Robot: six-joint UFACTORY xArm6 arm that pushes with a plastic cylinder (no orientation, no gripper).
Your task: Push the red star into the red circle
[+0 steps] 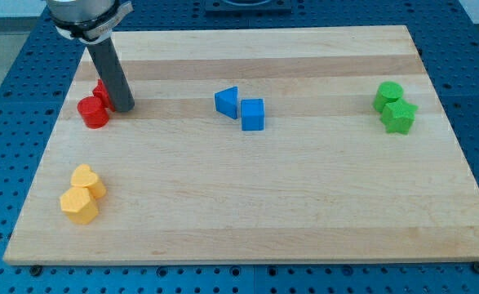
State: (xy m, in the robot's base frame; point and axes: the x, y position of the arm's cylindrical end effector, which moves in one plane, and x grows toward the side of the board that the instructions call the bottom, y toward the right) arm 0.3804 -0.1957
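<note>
The red star (pixel 100 91) sits mostly hidden behind our rod, touching the red circle (pixel 93 112); our tip (pixel 121 108) rests just right of both, so the push looks finished; we have no fingers.

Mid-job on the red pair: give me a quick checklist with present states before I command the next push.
1. My tip located: ok, it sits at the view's right of the red blocks, near the board's left end.
2. Red circle visible: ok, at the view's left of the tip.
3. Red star visible: not ok, mostly hidden behind the rod; only a red patch shows above the circle.
4. Star touching circle: ok, the join shows at the view's left of the rod, and the two reds look adjacent.
5. Bystanders out of the way: ok, the blue blocks, green blocks and yellow blocks lie well apart.
6. Margin to the wooden board left edge: ok, but slim.
</note>
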